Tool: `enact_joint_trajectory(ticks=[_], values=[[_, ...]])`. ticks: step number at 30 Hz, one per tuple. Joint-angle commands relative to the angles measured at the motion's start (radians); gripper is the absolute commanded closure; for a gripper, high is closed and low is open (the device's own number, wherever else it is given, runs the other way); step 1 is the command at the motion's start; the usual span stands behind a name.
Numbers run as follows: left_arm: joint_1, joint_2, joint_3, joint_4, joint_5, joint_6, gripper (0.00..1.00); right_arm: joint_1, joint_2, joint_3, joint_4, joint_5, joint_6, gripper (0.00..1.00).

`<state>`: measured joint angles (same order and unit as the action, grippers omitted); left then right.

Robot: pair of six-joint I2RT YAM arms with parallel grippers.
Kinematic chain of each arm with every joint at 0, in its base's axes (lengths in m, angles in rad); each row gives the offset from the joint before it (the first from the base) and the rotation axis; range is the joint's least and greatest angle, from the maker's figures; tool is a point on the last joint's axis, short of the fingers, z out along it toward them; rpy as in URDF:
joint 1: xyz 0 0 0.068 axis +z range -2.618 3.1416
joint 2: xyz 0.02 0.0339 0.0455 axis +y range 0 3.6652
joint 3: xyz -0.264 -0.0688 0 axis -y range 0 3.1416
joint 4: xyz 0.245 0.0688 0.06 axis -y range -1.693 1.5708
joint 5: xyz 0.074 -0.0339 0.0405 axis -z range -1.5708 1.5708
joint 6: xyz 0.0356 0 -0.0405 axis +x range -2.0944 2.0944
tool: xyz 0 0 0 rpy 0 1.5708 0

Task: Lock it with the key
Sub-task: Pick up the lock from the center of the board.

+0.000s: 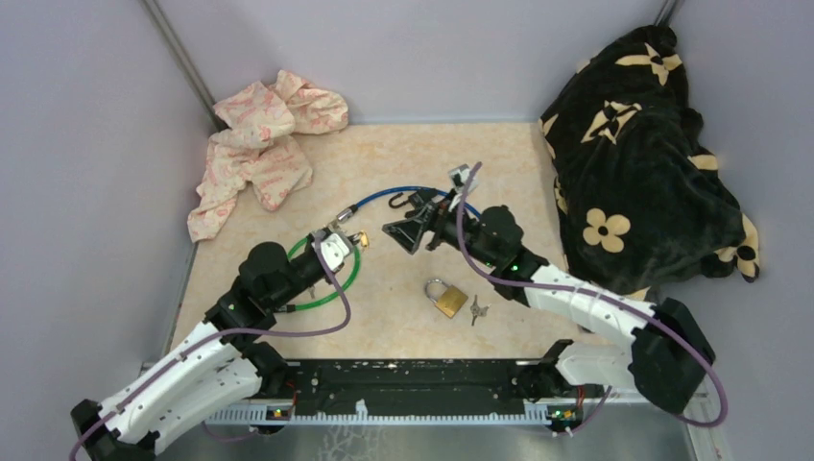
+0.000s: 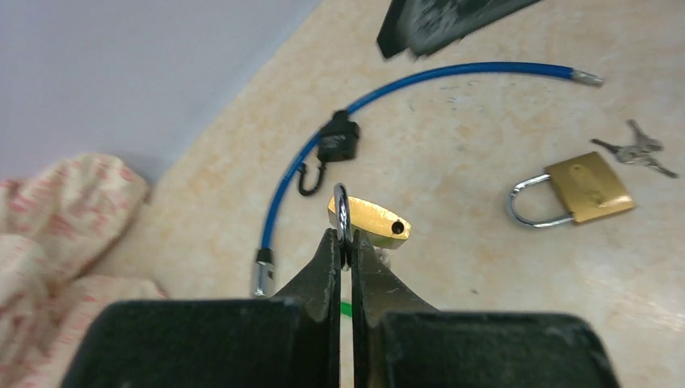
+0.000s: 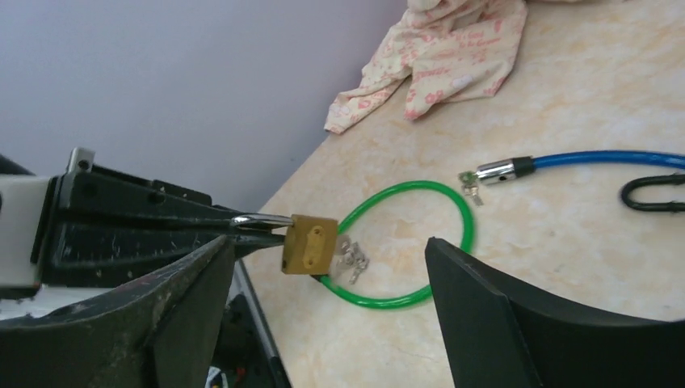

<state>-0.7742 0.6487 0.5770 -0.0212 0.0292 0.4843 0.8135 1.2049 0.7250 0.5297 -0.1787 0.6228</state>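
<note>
Hold left arm point(image 1: 192, 370) rock-steady as vise; ease right gripper point(image 1: 403, 234) in level w/ padlock point(image 3: 310, 242), pinch keys point(image 3: 352, 260) by its body, not the brass. Pose: both arms stretched fwd, meeting over table point(image 1: 403, 154); left gripper point(image 2: 346, 242) clamped on shackle point(image 3: 262, 219), lock held up above green cable point(image 3: 408, 187); right jaws wide apart, empty.

Overhead plus close wrist views — held padlock point(image 3: 311, 242) shared
</note>
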Motion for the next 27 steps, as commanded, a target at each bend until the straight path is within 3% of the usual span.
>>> enact_joint_trajectory(ticks=[1, 5, 9, 14, 21, 27], values=[[0.070, -0.042, 0.022, -0.133, 0.209, -0.333, 1.00, -0.068, -0.155, -0.091, 0.031, -0.160, -0.186, 0.10], [0.094, -0.084, 0.026, -0.122, 0.373, -0.380, 1.00, -0.070, -0.227, -0.123, -0.054, -0.376, -0.448, 0.05], [0.126, -0.106, 0.050, -0.076, 0.582, -0.451, 1.00, -0.070, -0.227, -0.155, -0.003, -0.626, -0.524, 0.04], [0.177, -0.125, 0.079, -0.011, 0.776, -0.594, 1.00, -0.070, -0.149, -0.137, 0.158, -0.764, -0.423, 0.01], [0.203, -0.154, 0.068, 0.087, 0.816, -0.648, 1.00, -0.024, 0.013, -0.091, 0.458, -0.835, -0.193, 0.02], [0.203, -0.169, 0.055, 0.087, 0.821, -0.640, 1.00, 0.057, 0.071, 0.001, 0.413, -0.862, -0.206, 0.02]])
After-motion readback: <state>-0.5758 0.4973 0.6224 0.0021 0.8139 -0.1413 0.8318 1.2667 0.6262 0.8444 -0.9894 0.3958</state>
